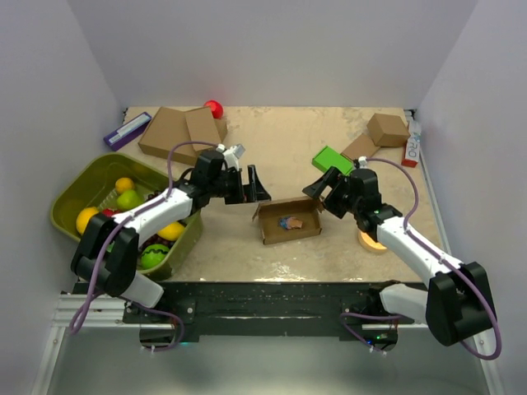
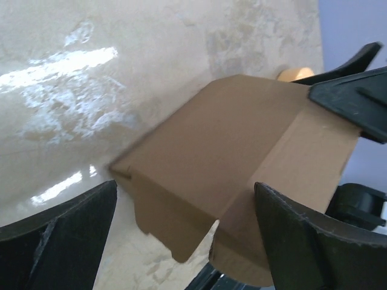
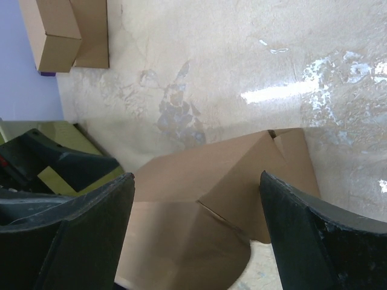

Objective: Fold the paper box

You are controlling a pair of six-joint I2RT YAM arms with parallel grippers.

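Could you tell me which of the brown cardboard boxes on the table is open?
The paper box at the centre: its top is open. The stacked boxes far left and the small box far right are closed.

The paper box (image 1: pixel 286 220) is plain brown corrugated cardboard, partly folded into a shallow open tray with its walls raised and its top uncovered. It sits flat on the table (image 1: pixel 288 148), a little toward 6 o'clock from the middle in the top view, its long axis running roughly from 9 to 3 o'clock with the 3 o'clock end tipped slightly away. Short end flaps stand up at both ends, and the wrist views show creased outer panels and a loose rounded tab.
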